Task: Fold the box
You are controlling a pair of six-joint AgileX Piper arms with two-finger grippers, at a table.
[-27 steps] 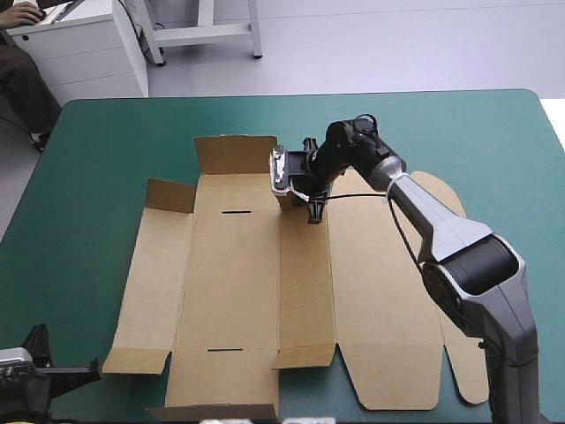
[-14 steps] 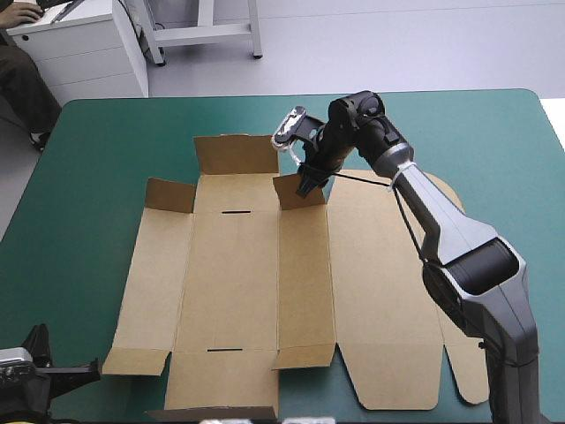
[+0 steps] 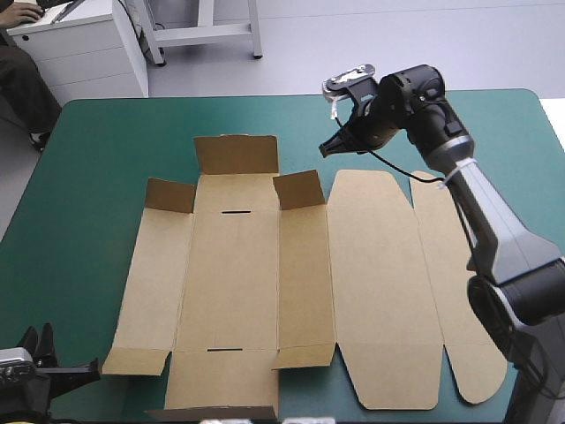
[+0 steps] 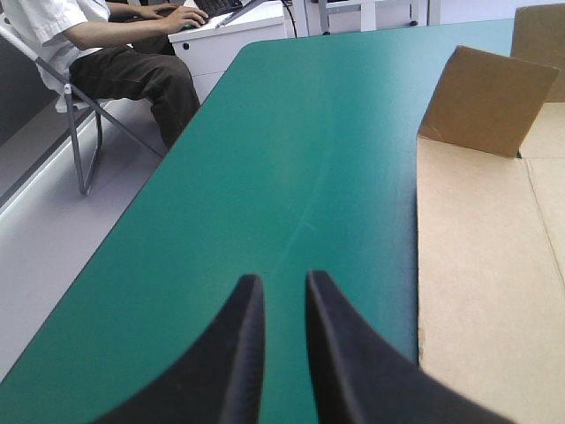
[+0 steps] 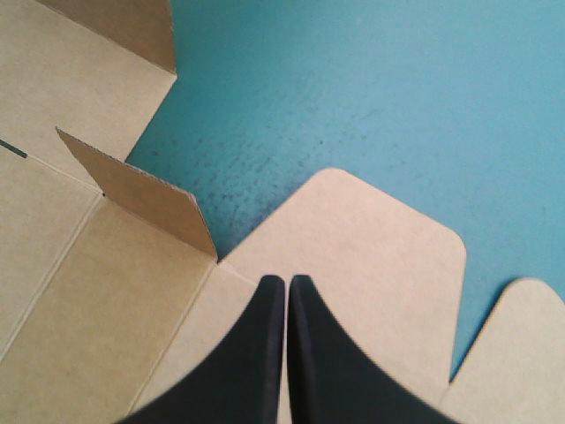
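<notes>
A teal-green counter [image 3: 106,141] fills the scene, and the brown box [image 3: 234,283] lies on it as a cut sheet. It is spread open across the middle, nearer the front edge than the far one. Its long panels lie flat side by side.

At the far end three short flaps are raised. The tall flap [image 3: 236,155] stands on the widest panel, with a left flap [image 3: 170,196] and a right flap [image 3: 300,190] on the narrower panels beside it. At the near end the matching flaps lift only slightly. To the right, the rounded panel [image 3: 384,291] and the outer rounded panel [image 3: 459,353] lie flat on the cover.

The right gripper [image 3: 328,148] hangs in the air above bare cover, just beyond the far edge of the rounded panel and apart from the board. Its black fingers [image 5: 265,353] are pressed together into one point and hold nothing. In its wrist view that panel's curved edge lies under them, with the right flap off to one side.

The left gripper [image 4: 278,281] hangs well above the counter's near left corner, just beside the box's leftmost panel. Its fingers stand narrowly apart, with only teal-green cover showing in the gap.
</notes>
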